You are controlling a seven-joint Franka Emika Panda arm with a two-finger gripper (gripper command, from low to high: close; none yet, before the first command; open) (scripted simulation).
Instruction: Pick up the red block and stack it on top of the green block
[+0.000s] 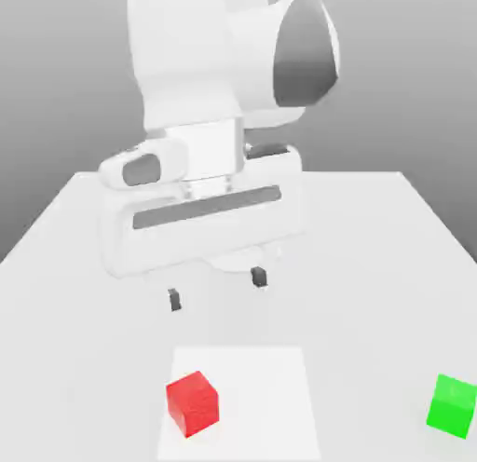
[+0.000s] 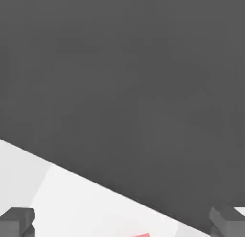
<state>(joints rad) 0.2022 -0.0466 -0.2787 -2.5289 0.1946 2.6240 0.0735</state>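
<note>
While the arm hangs over the white table (image 1: 373, 255), I see its gripper (image 1: 217, 290) spread as wide as it goes, the two dark fingertips (image 1: 174, 301) well apart and nothing between them. It hovers clear of the surface. From my exterior view, the red block (image 1: 192, 403) sits on a paler square patch (image 1: 270, 395) of the tabletop, nearer the camera than the gripper and roughly below the fingertip on the exterior view's left. I find the green block (image 1: 453, 406) resting on the table well apart from the red one, close to the exterior view's right edge. On the hand view, both fingertips (image 2: 17, 221) frame a sliver of the red block (image 2: 141, 235) at the picture's edge
</note>
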